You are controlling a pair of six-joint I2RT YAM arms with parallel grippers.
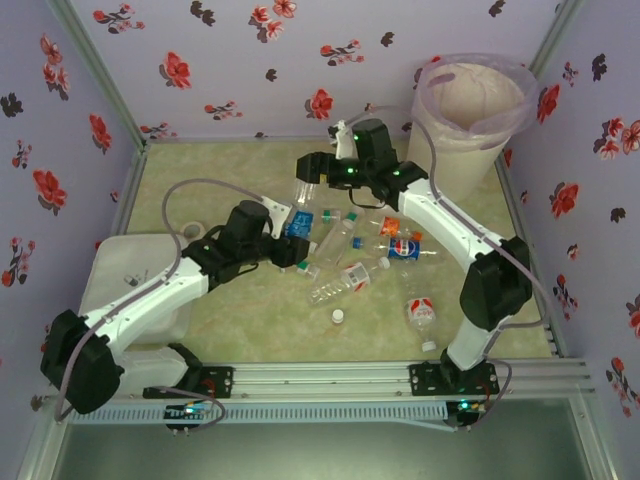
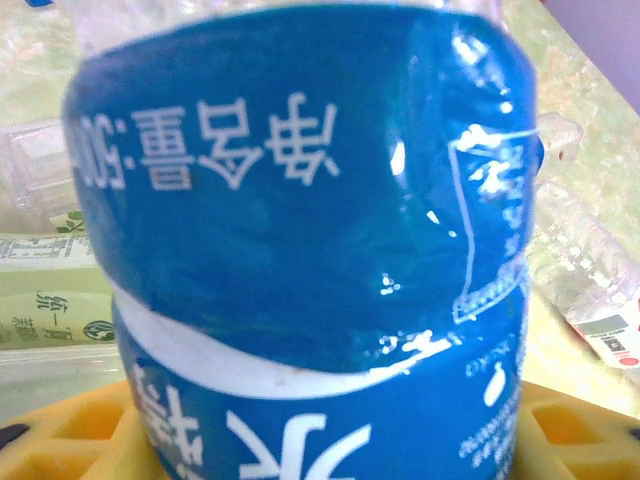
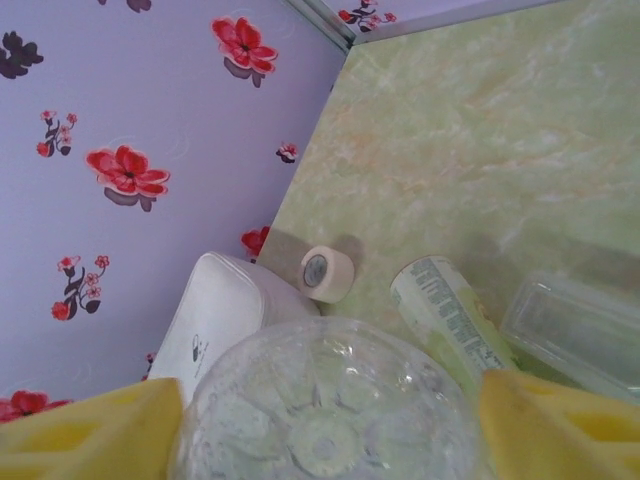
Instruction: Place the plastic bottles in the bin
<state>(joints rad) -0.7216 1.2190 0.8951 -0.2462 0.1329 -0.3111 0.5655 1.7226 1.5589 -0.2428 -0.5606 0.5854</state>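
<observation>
One blue-label bottle (image 2: 300,230) clamped in left gripper (image 2: 322,435).

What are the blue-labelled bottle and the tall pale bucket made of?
Blue-labelled clear bottle: probably thin plastic; its glossy label film is creased and glinting. Tall pale round bucket: seemingly stiff matt plastic; its pink liner is thin translucent film, wrinkled at the rim.

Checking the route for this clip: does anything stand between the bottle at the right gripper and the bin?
No loose thing does. The clear bottle sits between the pads of the right gripper. Toward the bin, in the far right corner, lies only that arm's own wrist. The bin's tall wall would have to be cleared.
</observation>
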